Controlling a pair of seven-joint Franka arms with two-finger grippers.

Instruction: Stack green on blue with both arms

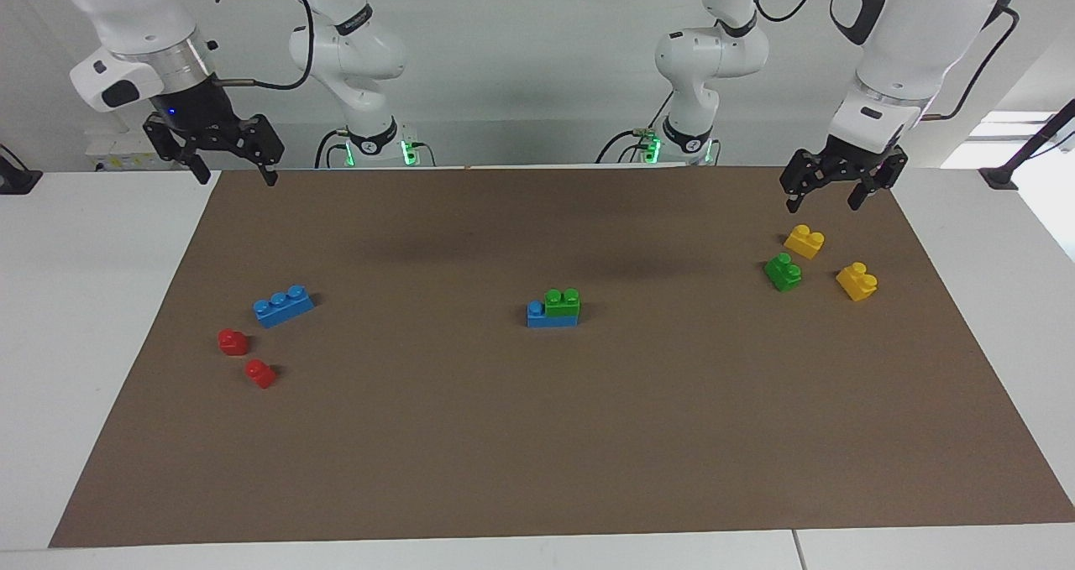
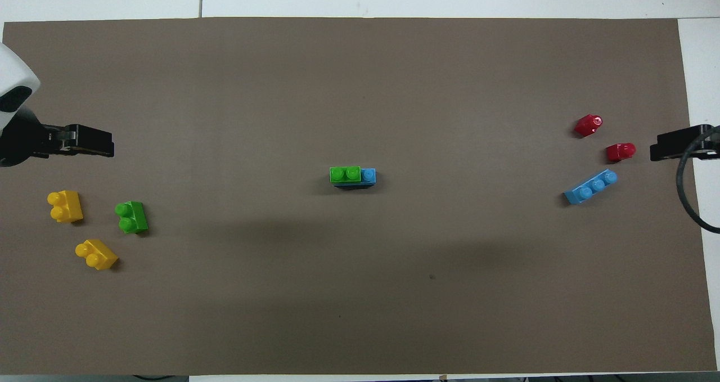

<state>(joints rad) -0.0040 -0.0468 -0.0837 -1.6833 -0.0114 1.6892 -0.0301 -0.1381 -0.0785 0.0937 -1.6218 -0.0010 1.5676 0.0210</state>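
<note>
A green brick (image 1: 562,300) sits on one end of a blue brick (image 1: 550,318) at the middle of the brown mat; one blue stud stays bare. The stack also shows in the overhead view, green brick (image 2: 345,174) on blue brick (image 2: 368,175). A second green brick (image 1: 783,272) (image 2: 131,217) lies toward the left arm's end. A second blue brick (image 1: 283,305) (image 2: 590,187) lies toward the right arm's end. My left gripper (image 1: 825,199) (image 2: 101,148) is open, empty and raised over the mat by the yellow bricks. My right gripper (image 1: 233,171) (image 2: 669,144) is open, empty and raised over the mat's short edge.
Two yellow bricks (image 1: 804,241) (image 1: 857,281) lie beside the loose green brick. Two small red bricks (image 1: 233,341) (image 1: 260,373) lie beside the loose blue brick, farther from the robots. The brown mat (image 1: 537,452) covers most of the white table.
</note>
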